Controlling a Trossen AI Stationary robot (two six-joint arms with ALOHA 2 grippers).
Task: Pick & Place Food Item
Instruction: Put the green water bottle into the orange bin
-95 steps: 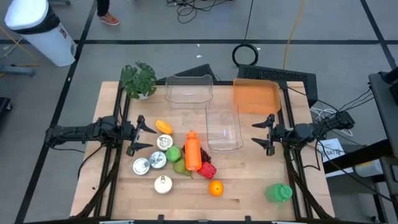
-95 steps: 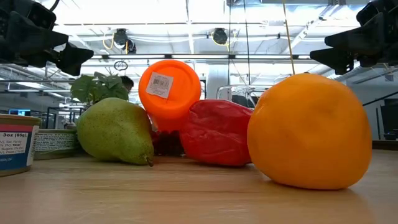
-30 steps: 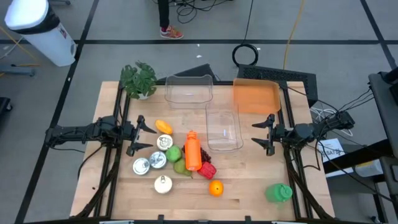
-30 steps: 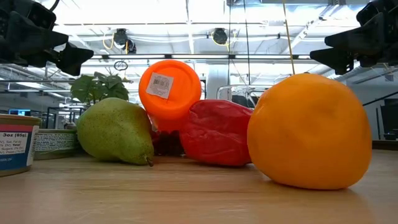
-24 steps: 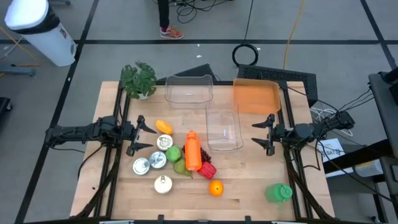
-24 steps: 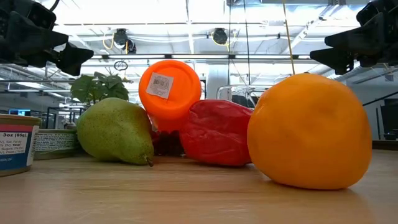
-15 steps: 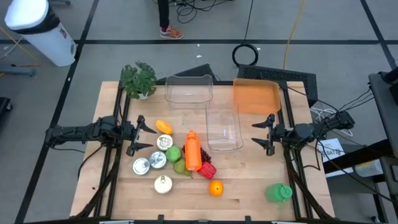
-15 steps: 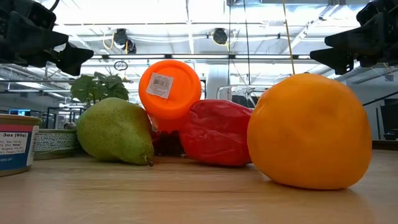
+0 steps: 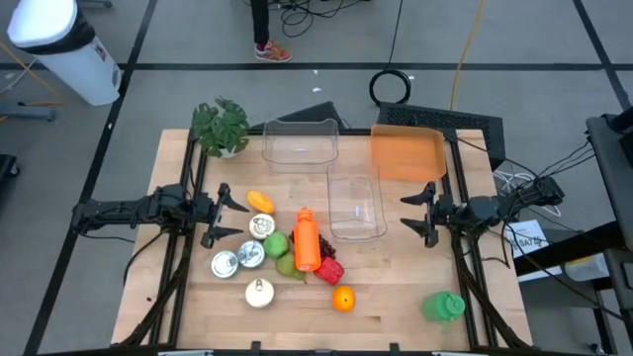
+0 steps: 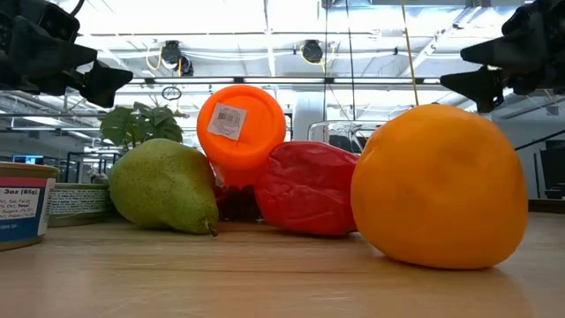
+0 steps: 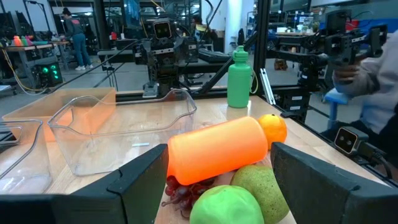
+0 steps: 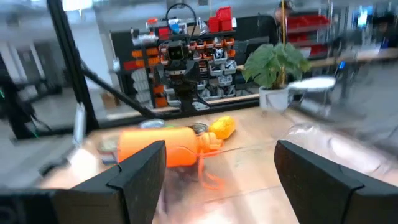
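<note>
A heap of food lies on the wooden table's middle. It holds a yellow fruit (image 9: 260,202), a green apple (image 9: 275,242), a pear (image 9: 287,264), a red pepper (image 9: 329,269), dark grapes (image 11: 180,190) and an orange (image 9: 343,299). Beside them lie an orange bottle (image 9: 307,239) on its side and four cans (image 9: 250,254). My left gripper (image 9: 228,215) hovers open, level, left of the heap. My right gripper (image 9: 418,212) hovers open, level, right of a clear tub (image 9: 356,203). Neither touches anything.
A second clear tub (image 9: 301,141) and an orange tray (image 9: 407,153) stand at the far side, with a potted plant (image 9: 222,127) at the far left corner. A green bottle (image 9: 442,307) stands at the near right. Bare wood lies along the near edge.
My right gripper has rolled a little about the line it points along while staying in place, still open. The food and my left gripper have kept still.
</note>
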